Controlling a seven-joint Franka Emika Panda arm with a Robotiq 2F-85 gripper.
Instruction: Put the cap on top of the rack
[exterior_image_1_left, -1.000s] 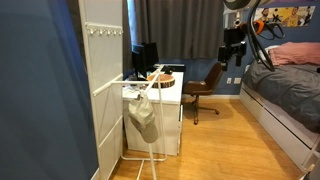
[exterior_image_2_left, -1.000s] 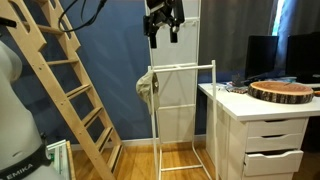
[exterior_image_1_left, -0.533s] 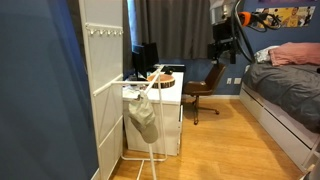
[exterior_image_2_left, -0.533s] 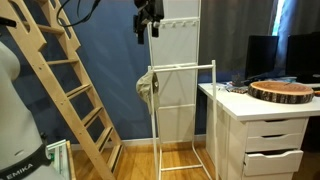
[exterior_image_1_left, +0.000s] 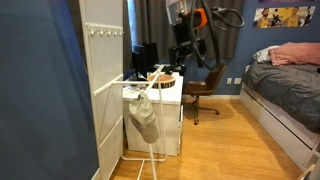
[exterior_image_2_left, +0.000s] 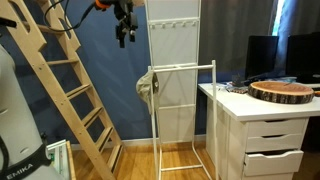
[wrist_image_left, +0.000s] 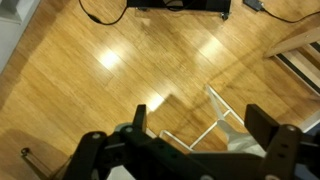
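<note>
A pale grey-beige cap hangs from the side of the white tube rack. In an exterior view the cap sits at the left end of the rack. My gripper is open and empty, high in the air and well above the rack. In an exterior view it is up and to the left of the cap. In the wrist view the open fingers frame the rack's base and the hanging cap far below, over the wooden floor.
A wooden ladder leans against the blue wall beside the rack. A white desk with drawers holds a round wooden slab and monitors. A tall white panel stands behind the rack. An office chair and a bed stand further off.
The arm has swung sideways, carrying the open gripper from above the rack's cap end to above and beyond the cap's side. The cap and rack have not moved.
</note>
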